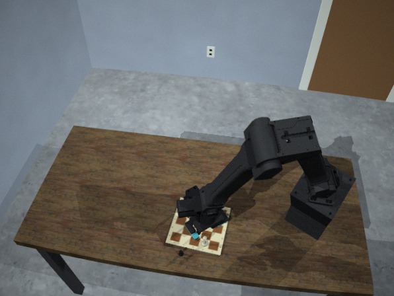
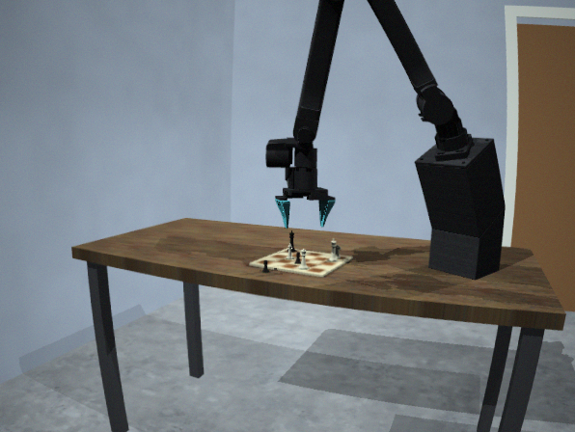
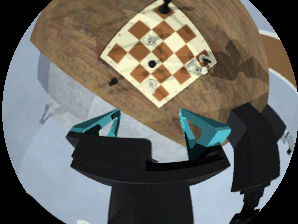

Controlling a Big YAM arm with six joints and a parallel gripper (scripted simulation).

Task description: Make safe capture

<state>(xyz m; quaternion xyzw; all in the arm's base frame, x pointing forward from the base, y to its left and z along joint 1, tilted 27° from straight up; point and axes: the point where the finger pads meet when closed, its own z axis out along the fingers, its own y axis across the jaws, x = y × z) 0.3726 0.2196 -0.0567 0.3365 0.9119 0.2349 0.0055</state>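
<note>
Black pawn (image 2: 265, 265) stands upright on the tabletop (image 2: 203, 241) just beside the chessboard (image 2: 338, 264). Above the board hangs the hand (image 2: 305, 213), spread wide and empty. The capture looks finished; retreating comes next.

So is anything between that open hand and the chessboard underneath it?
Only chess pieces. In the exterior view the hand hangs open above the chessboard, holding nothing; the tall black piece stands beneath, its top short of the fingertips.
</note>
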